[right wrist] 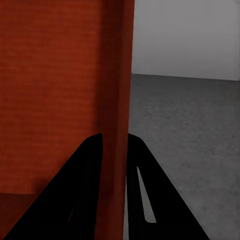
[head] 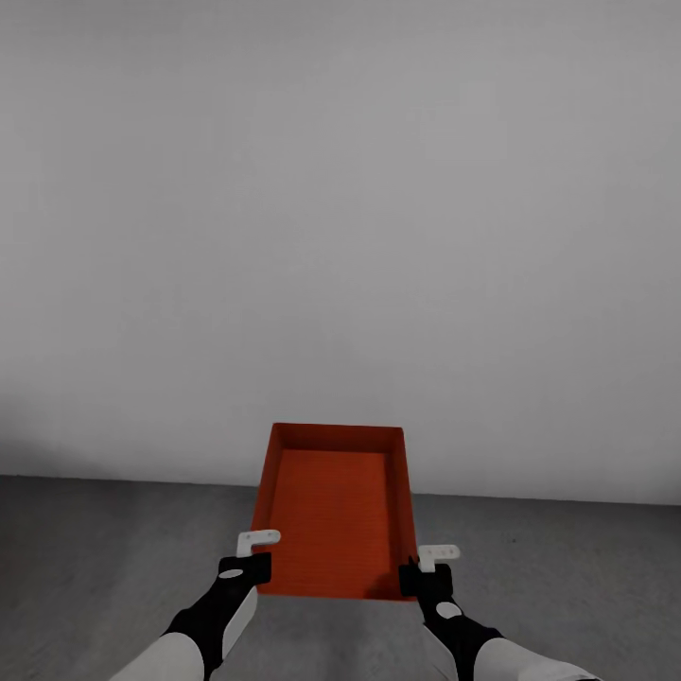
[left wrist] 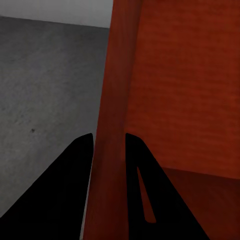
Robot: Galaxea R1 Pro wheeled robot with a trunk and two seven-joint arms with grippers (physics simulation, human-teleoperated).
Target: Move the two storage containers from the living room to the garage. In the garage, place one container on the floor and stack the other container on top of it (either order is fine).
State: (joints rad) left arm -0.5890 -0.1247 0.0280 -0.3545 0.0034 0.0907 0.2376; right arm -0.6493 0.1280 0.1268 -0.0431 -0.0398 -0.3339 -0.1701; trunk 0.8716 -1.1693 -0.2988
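The near end wall of the orange-red rectangular open-top storage container is hard to make out in the head view, and nothing shows whether a second bin sits under it. The container has straight thin walls and a finely ribbed base, and it is held out in front of the robot, above the dark grey, rough, concrete-like floor, with a plain white wall beyond it.

The left gripper is at the container's near left corner. In the left wrist view its two black fingers stand one on each side of the left side wall, closed against it. The right gripper is at the near right corner. In the right wrist view its black fingers pinch the right side wall the same way, one inside the bin and one outside. Both arms are cut off at the near edge.
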